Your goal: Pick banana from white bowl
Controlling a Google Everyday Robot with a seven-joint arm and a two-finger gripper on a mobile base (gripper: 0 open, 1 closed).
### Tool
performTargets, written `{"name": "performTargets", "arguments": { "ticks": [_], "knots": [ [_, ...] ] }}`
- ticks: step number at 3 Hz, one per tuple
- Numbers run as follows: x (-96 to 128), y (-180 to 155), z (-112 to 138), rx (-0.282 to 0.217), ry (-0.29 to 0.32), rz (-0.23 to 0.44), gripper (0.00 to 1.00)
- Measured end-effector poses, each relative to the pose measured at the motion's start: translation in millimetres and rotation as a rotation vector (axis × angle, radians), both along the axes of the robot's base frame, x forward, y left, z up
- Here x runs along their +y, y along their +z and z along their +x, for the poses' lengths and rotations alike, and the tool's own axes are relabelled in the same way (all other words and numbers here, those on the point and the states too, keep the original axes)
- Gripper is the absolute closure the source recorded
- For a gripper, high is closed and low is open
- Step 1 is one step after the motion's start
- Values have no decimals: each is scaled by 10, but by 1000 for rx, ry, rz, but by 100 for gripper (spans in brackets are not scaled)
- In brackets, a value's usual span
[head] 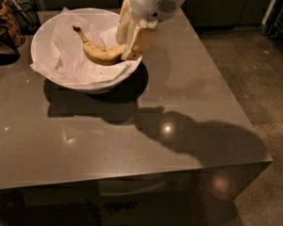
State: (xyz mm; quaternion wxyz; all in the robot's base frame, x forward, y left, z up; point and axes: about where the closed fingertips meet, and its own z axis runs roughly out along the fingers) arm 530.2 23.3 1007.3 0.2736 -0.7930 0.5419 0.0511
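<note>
The grey table (85, 145) offers open surface from its near edge up to the white bowl (104, 84), which stands far left, well in from the right edge. Above the bowl, the banana (98, 53) hangs over crumpled paper, stem pointing far-left. The gripper (125, 53) reaches down from above, fingers clamped on its right end.

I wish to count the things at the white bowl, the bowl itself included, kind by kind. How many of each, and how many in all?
Banana: 1, held above the bowl
White bowl: 1
Paper lining: 1
End effector: 1, over the bowl's right side, shut on the banana's right end
Total: 4
</note>
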Motion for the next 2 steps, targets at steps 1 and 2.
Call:
{"name": "performTargets", "arguments": {
  "ticks": [1, 2],
  "knots": [
    [-221, 237, -534, 9, -28, 35, 100],
    [-224, 239, -542, 10, -29, 36, 100]
  ]
}}
